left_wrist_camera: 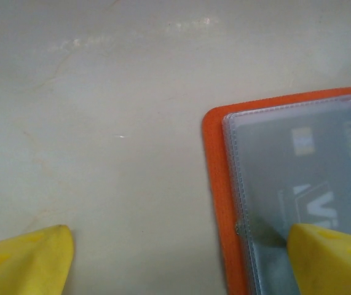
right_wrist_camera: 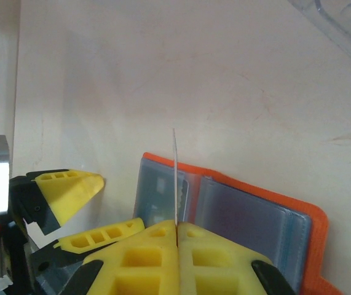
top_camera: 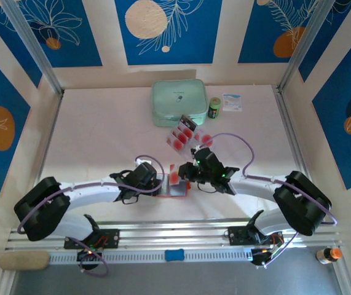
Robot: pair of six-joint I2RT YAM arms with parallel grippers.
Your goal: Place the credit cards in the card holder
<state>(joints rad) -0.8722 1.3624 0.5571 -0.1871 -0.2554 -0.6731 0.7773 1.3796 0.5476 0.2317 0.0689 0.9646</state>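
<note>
Thin, stiff plastic: the credit card (right_wrist_camera: 175, 178) clenched in my right gripper (right_wrist_camera: 176, 228) stands on edge, rising straight up from between the jaws. It is light and slick and will flex if pushed off-axis, so I judge the best hold to be near one long edge, leaving the leading edge free.

The card holder (right_wrist_camera: 313, 230) lies open and flat just beyond those jaws. My left gripper (left_wrist_camera: 181, 255) is released wide: one finger (left_wrist_camera: 329, 258) sits over a clear sleeve (left_wrist_camera: 267, 203), the other over bare table (left_wrist_camera: 101, 123). That sleeve holds a grey printed card (left_wrist_camera: 310, 166).

The other credit cards (top_camera: 183, 132) lie well beyond both jaws, apparently in a clear tray (right_wrist_camera: 338, 21).
</note>
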